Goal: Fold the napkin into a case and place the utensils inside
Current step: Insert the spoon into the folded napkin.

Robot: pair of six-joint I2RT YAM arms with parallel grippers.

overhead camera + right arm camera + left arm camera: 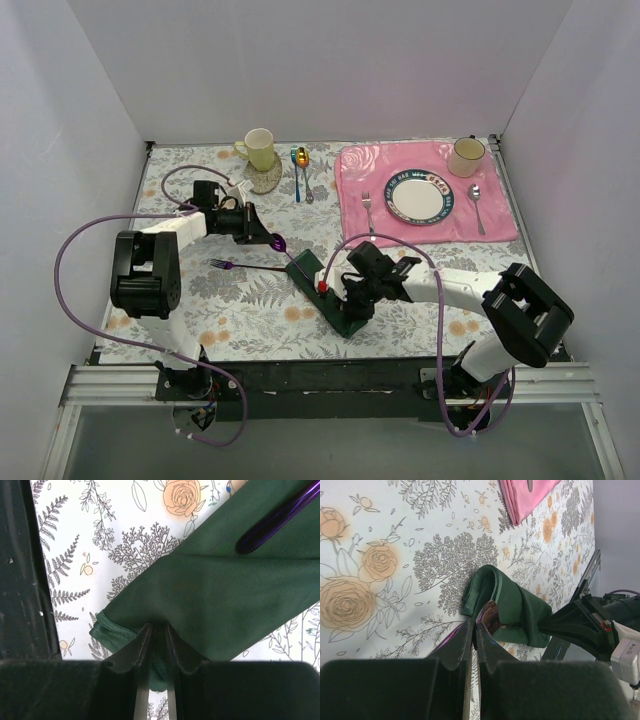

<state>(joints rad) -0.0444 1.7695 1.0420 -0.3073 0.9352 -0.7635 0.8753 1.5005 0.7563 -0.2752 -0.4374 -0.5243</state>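
Note:
The dark green napkin (306,266) lies folded as a narrow case on the floral tablecloth, running diagonally toward the near edge. My left gripper (262,237) is shut on the purple spoon (278,241). In the left wrist view the spoon's bowl (491,616) sits just past my left gripper (475,625), at the napkin's (520,605) open end. My right gripper (335,292) is shut on the napkin's edge; in its wrist view the right gripper (157,630) pinches the hem of the napkin (225,595), and a purple handle (277,517) lies over the cloth. The purple fork (235,266) lies on the table, left of the case.
A pink placemat (490,215) at the back right holds a plate (419,195), a silver fork (368,212), a silver spoon (477,205) and a cup (466,156). A yellow mug (260,148) and blue and gold spoons (299,170) lie at the back centre. White walls enclose the table.

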